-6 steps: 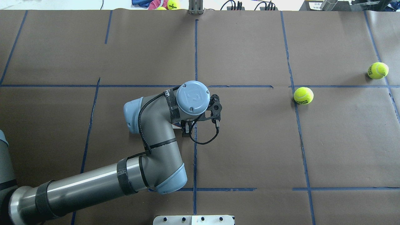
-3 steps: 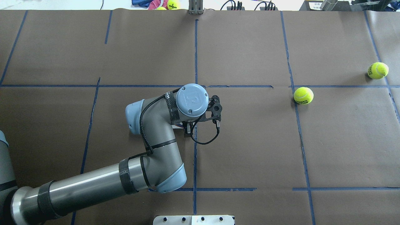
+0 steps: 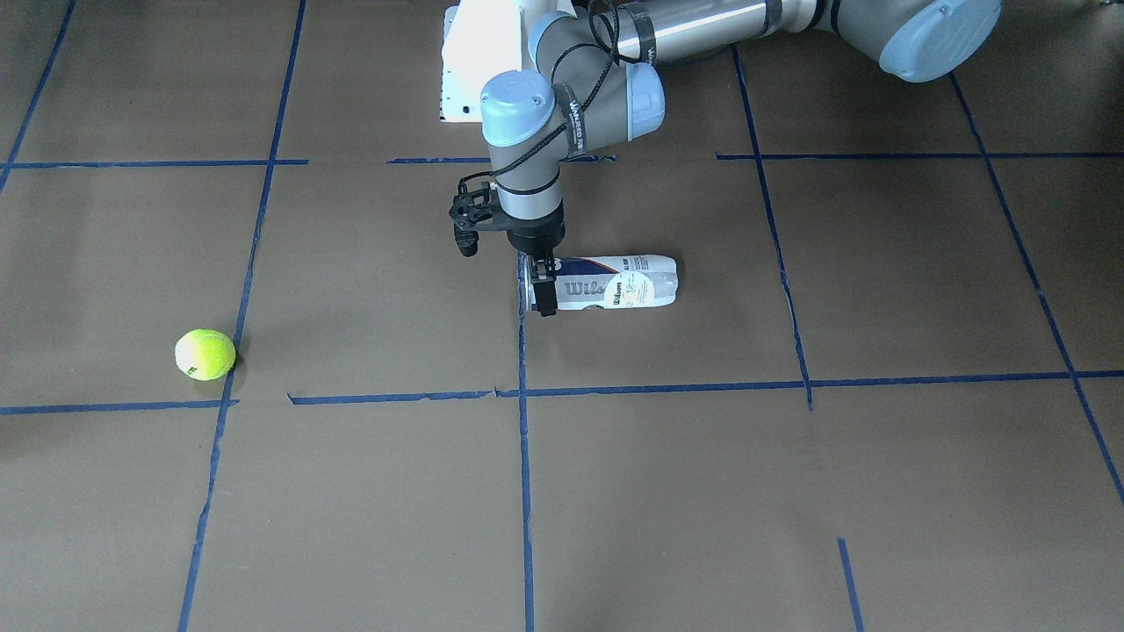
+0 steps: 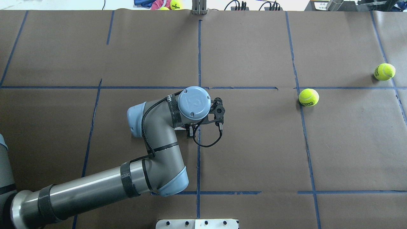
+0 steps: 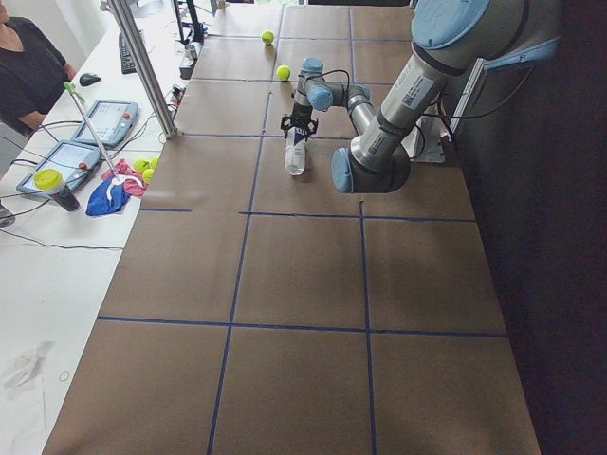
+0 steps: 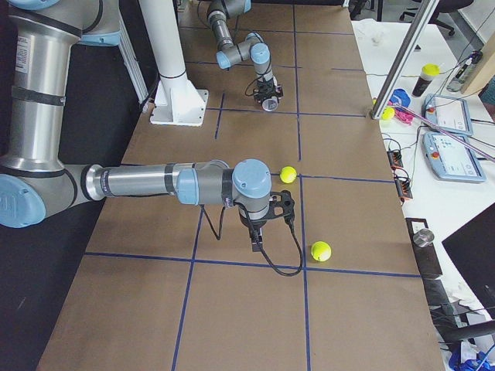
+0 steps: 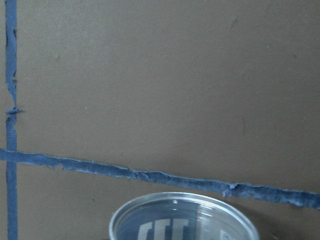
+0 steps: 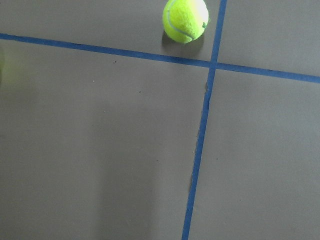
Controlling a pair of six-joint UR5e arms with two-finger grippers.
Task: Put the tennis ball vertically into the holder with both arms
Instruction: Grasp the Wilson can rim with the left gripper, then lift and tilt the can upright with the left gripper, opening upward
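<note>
While my left arm (image 4: 152,149) is easing slightly back toward my base since a second ago overhead, the fuzzy neon yellow-green tennis ball (image 4: 308,97) is lying untouched, well away on my right. From the front, my left pincer (image 3: 541,285) is straddling the mouth of the clear plastic, navy-labelled holder (image 3: 619,292), which is lying on its side. Whether I am clamping it, I cannot tell, but I am likely settling a grasp to stand it up. From the right end, my right pincer (image 6: 258,238) is hanging over the brown-papered, blue-taped bench (image 6: 232,325), and it is empty, though whether it is open or closed I cannot tell either. From the left end, a dark-shirted operator (image 5: 24,57) is showing beside a white desk (image 5: 38,284).
</note>
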